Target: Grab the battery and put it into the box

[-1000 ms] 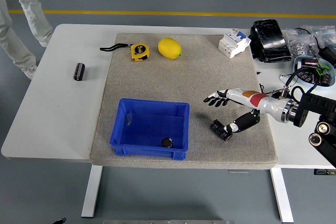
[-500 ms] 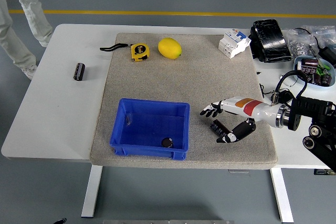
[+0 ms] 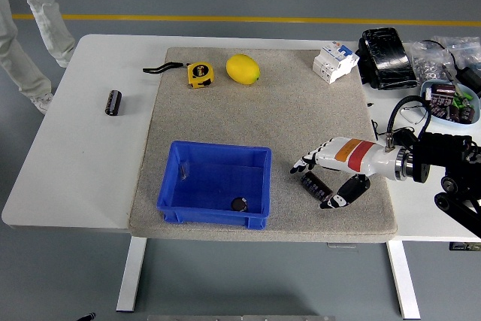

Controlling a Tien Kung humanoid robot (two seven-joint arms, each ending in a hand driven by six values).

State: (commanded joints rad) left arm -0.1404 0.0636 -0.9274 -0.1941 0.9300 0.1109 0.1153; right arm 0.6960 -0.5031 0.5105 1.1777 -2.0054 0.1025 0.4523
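Hovering over the battery [image 3: 315, 185] on the mat [image 3: 301, 118], the right hand [image 3: 331, 174] has fingers spread, thumb beside it, gripping nothing; the blue box [image 3: 216, 186] sits just left.

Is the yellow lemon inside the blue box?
No, the lemon sits on the grey mat near the tape measure, far from the blue box.
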